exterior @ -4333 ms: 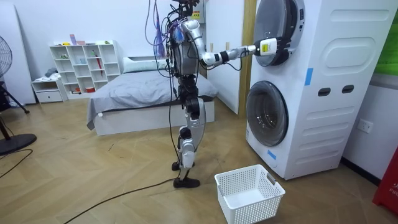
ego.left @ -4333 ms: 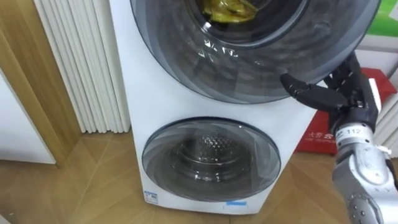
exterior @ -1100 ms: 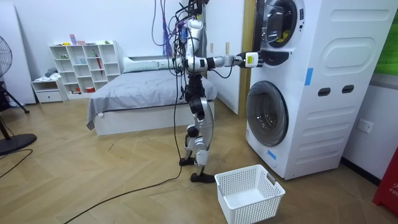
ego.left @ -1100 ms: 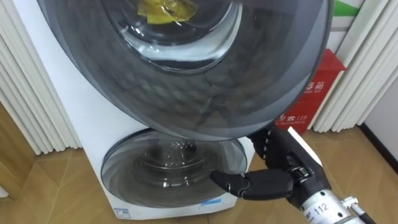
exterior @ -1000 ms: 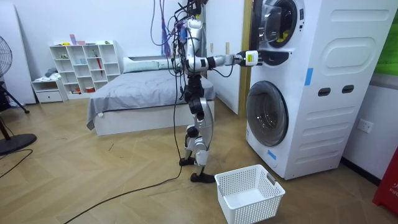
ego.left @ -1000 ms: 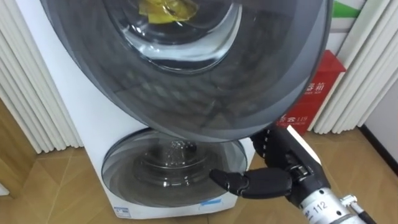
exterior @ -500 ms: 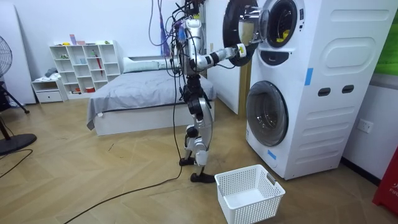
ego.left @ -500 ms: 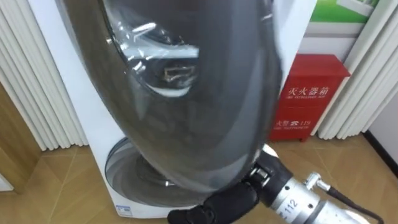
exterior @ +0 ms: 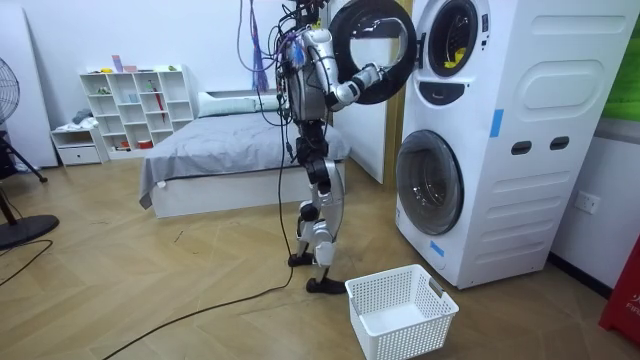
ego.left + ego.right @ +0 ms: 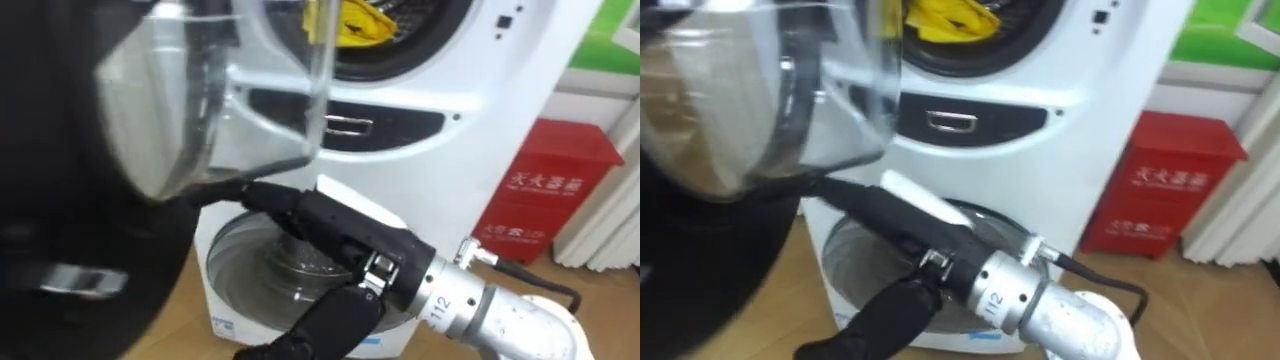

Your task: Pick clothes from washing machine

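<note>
The right hand (image 10: 345, 238) is spread. Its dark fingers (image 10: 275, 205) lie straight and close together along the underside of the clear glass bowl of the upper door (image 10: 215, 110), touching it, and the thumb points down and away from them. The door stands swung wide, with its dark rim to the hand's left. Above and beyond the fingers, past the door's edge, the upper drum's mouth is open. In it lie the clothes (image 10: 362, 22): a crumpled, bright yellow piece folded on itself, low in the mouth against the grey perforated drum wall and apart from the hand. Below the hand is the lower door (image 10: 240, 265), round and shut. To the hand's right, beside the washing machine (image 10: 480, 90), stands a red cabinet (image 10: 548, 190). In the room view the robot stands before the stacked machine with its right arm raised to the door, and a white basket (image 9: 420, 335) is on the floor near its feet.
</note>
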{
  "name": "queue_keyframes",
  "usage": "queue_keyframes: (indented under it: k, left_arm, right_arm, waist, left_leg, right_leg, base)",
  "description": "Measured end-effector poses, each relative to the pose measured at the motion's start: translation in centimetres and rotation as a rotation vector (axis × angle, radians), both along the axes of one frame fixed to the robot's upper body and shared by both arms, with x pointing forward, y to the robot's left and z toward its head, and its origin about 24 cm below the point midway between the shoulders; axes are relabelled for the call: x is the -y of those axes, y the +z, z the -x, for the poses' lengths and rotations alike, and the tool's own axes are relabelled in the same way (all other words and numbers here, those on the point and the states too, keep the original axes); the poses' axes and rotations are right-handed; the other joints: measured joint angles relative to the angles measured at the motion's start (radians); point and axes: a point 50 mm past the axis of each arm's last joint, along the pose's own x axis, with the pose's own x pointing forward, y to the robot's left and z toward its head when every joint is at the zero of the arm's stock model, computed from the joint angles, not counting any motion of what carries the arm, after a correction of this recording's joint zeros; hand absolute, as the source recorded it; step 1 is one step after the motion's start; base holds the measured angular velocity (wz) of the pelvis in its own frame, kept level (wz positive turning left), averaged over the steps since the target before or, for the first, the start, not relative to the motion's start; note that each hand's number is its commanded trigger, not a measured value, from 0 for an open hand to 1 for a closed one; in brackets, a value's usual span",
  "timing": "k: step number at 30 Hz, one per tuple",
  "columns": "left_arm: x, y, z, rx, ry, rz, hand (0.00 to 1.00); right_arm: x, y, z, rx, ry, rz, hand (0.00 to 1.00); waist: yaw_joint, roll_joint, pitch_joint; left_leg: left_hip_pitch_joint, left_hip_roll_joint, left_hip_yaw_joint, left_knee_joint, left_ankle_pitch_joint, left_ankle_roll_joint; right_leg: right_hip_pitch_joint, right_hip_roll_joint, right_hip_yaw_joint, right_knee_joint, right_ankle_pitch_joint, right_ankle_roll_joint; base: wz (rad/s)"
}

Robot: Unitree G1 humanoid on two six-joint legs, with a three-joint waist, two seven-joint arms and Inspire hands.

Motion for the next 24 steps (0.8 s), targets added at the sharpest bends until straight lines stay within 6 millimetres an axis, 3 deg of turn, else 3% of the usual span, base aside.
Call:
queue_keyframes:
  k: [7, 14, 24]
  left_arm:
    - [0.0, 0.0, 0.1, 0.008, 0.016, -0.004, 0.00]
    - [0.0, 0.2, -0.3, 0.034, 0.036, -0.002, 0.00]
    - [0.0, 0.3, -0.5, 0.068, 0.072, -0.018, 0.00]
  right_arm:
    - [-2.6, 2.0, 1.1, 0.048, 0.183, -0.153, 0.00]
    - [-2.8, 2.3, 1.2, 0.047, 0.198, -0.185, 0.00]
    - [-2.6, 2.1, 1.2, 0.036, 0.190, -0.185, 0.00]
  waist:
    - [0.005, -0.008, 0.0088]
    - [0.006, -0.014, 0.0134]
    - [0.003, 0.001, 0.0184]
  left_leg:
    - [-0.001, -0.009, -0.038, -0.002, 0.000, 0.000]
    - [-0.002, -0.012, -0.049, -0.013, 0.000, 0.001]
    - [-0.002, -0.011, -0.048, -0.016, 0.000, 0.001]
  right_leg:
    - [0.013, -0.005, -0.002, 0.000, -0.014, 0.009]
    - [0.014, -0.006, -0.001, 0.000, -0.017, 0.013]
    - [0.020, -0.004, 0.001, -0.016, -0.017, 0.013]
  base:
    - [0.17]
    - [0.06]
    - [0.00]
